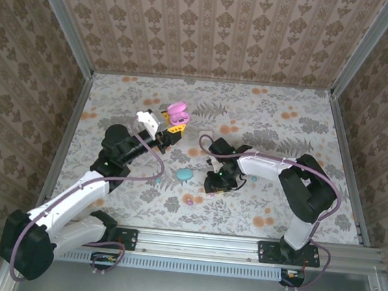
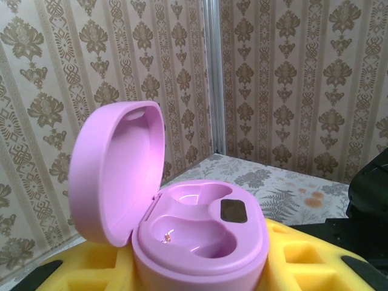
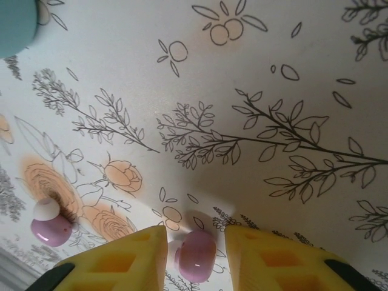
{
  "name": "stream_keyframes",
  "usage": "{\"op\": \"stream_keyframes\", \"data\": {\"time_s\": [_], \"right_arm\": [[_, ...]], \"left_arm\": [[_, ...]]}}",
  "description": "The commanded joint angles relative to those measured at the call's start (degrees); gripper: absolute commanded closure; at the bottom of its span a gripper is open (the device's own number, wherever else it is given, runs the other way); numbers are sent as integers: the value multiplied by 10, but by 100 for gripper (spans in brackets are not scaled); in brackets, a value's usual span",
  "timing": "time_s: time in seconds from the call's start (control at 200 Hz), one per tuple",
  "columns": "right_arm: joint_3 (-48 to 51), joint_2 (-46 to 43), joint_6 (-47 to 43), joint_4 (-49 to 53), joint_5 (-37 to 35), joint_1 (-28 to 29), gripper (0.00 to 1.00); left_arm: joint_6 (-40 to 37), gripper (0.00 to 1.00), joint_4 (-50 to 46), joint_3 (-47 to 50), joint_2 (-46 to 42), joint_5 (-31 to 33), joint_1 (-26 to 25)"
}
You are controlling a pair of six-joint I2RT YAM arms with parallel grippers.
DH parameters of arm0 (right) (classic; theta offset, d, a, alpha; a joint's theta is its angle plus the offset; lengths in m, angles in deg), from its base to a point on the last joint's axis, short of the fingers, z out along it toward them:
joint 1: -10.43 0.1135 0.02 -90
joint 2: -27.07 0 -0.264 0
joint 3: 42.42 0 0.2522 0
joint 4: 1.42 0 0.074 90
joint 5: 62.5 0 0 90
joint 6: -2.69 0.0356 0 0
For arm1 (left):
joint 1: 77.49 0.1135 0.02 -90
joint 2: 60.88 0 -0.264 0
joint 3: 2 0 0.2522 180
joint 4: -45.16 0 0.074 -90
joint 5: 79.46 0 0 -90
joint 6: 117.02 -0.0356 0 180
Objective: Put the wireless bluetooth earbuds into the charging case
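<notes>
The floral-print table (image 1: 285, 127) is boxed on three sides by damask-papered walls (image 1: 212, 23), with wide bare surface toward its far and right edges. The left claw (image 1: 175, 124) is clamped on the lilac-pink rounded plastic charging case (image 2: 200, 236), lid swung open, its base cut off at the wrist view's bottom edge. A teal oval case (image 1: 184, 174) lies near the right claw (image 3: 196, 233). That claw's yellow fingers (image 3: 121, 264) stand narrowly parted astride a glossy magenta-pink earbud (image 3: 197, 254) on the table, with a sliver of gap either side. A white-tipped pink earbud (image 3: 51, 225) lies well apart.
</notes>
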Motion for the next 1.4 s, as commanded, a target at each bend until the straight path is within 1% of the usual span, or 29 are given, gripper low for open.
{"op": "stream_keyframes", "data": {"time_s": [0.0, 0.125, 0.215, 0.275, 0.44, 0.675, 1.155, 1.395], "right_arm": [[21, -17, 24, -13, 18, -17, 64], [27, -34, -3, -11, 46, -23, 61], [24, -33, -35, 10, 38, -23, 61], [16, -25, -39, 19, 27, -23, 62], [7, -9, -50, 19, 49, -10, 62], [7, -5, -51, 19, 47, -7, 63], [-15, 30, -54, 41, 6, 12, 65], [-34, 40, -49, 51, -14, 32, 66]], "left_arm": [[4, 61, 19, -13, 2, -10, 3], [4, 61, 20, -16, 6, -13, 2], [5, 61, 22, -17, 11, -12, 0], [4, 61, 23, -19, 15, -13, 0], [4, 61, 22, -21, 14, -11, -1], [3, 61, 21, -21, 19, -12, -1], [3, 61, 22, -19, 19, -9, -1], [4, 61, 23, -19, 20, -10, -2]]}}
